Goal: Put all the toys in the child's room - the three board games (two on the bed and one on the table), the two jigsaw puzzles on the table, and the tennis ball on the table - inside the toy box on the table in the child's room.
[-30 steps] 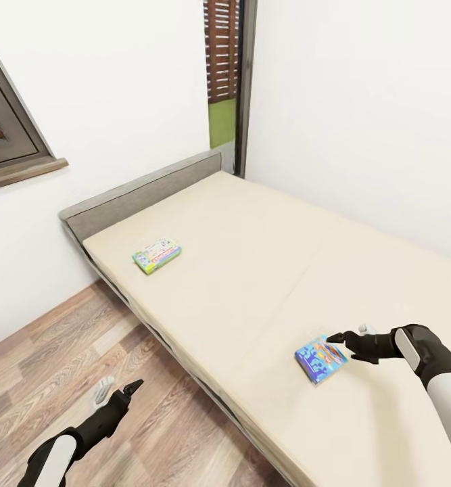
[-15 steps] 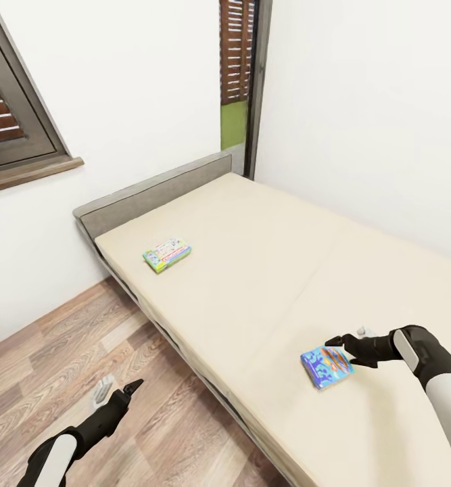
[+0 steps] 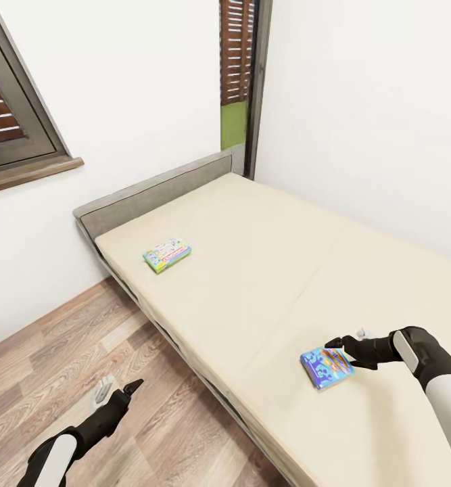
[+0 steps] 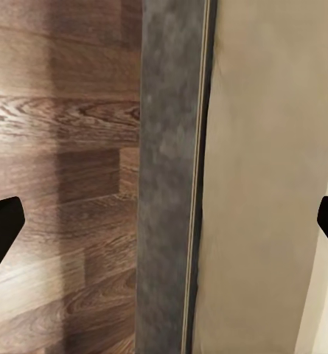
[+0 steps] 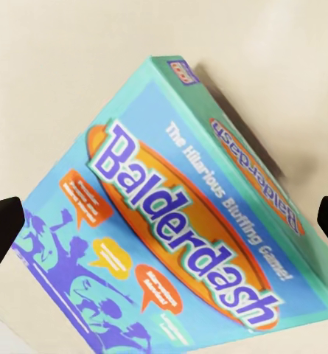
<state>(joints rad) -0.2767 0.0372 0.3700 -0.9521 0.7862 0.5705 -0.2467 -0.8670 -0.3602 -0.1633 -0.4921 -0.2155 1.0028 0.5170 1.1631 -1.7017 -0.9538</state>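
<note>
Two board games lie on the bed (image 3: pixel 266 270). A small blue Balderdash box (image 3: pixel 326 366) rests near the bed's near side, and its printed lid (image 5: pixel 186 243) is close up in the right wrist view. My right gripper (image 3: pixel 344 339) hovers open just above and beyond that box, its fingertips (image 5: pixel 1 228) spread less wide than the lid, not touching it. A green-edged white game box (image 3: pixel 167 254) lies farther up the bed, toward the headboard (image 3: pixel 151 193). My left gripper (image 3: pixel 121 386) hangs open and empty over the wood floor beside the bed. The table, toy box, jigsaw puzzles and tennis ball are out of view.
The bed's dark grey frame (image 4: pixel 167 184) runs along the wood-plank floor (image 3: pixel 63 365) on my left. White walls close the bed in at the head and far side. A dark-framed window (image 3: pixel 15 128) with a sill is at left, and a tall narrow one (image 3: pixel 239 81) in the corner.
The camera moved between the earliest frame and now, sliding the whole scene right. My right gripper has stayed over the blue box, edging slightly lower. The left arm has held still.
</note>
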